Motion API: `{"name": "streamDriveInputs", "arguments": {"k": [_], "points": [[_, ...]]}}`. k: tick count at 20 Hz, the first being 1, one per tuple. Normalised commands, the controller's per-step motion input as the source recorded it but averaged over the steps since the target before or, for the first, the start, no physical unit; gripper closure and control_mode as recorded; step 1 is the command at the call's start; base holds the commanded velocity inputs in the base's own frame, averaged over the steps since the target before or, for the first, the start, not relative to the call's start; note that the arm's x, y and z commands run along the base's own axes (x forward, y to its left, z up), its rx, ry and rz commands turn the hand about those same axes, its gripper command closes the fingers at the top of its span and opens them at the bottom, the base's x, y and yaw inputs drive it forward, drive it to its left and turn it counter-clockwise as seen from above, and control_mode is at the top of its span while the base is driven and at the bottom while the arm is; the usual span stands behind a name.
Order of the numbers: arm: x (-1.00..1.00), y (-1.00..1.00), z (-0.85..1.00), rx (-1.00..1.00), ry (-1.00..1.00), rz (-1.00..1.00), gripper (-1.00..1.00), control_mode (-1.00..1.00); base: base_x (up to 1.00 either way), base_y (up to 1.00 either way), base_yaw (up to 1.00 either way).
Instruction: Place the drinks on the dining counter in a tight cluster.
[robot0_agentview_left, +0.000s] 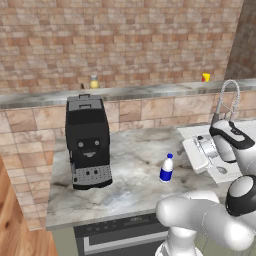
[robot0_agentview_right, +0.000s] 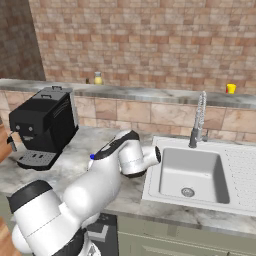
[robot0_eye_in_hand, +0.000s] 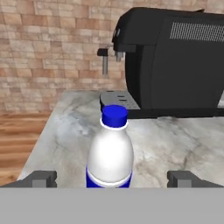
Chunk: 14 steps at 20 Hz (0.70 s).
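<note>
1. Fingers: spread wide, released, grasping nothing; two dark tips low at either side in the hand view.
2. Blue-and-white bottle: upright on the marble desk, directly ahead of the fingers and centred between the two tips, not touching either; blue cap on top, white body, blue band at the base. Also seen in the left base view, standing near the desk's front edge, just left of the hand.
3. Black coffee machine: beyond the bottle and to the right as seen from the fingers, well apart from them; spout and drip tray facing left in the hand view. In the left base view, at the desk's left part.
4. Sink: white basin set in the desk on the other side of the hand from the bottle; faucet with coiled neck at its back.
5. Raised ledge: far beyond the fingers, along the brick wall.
6. Yellow bottle with pale cap: upright on the ledge, above the coffee machine.
7. Small yellow object: on the ledge, near the faucet end.
</note>
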Motion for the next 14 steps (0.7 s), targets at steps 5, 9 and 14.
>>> {"name": "streamDriveInputs", "arguments": {"k": [5,9,14], "points": [[0.00,0.00,-0.11,0.00,0.03,0.00,-1.00,-1.00,0.00,0.00,0.00],[0.00,0.05,-0.16,0.00,0.04,0.00,-1.00,-1.00,0.00,0.00,0.00],[0.00,0.06,-0.11,0.00,0.02,0.00,-1.00,-1.00,0.00,0.00,0.00]]}}
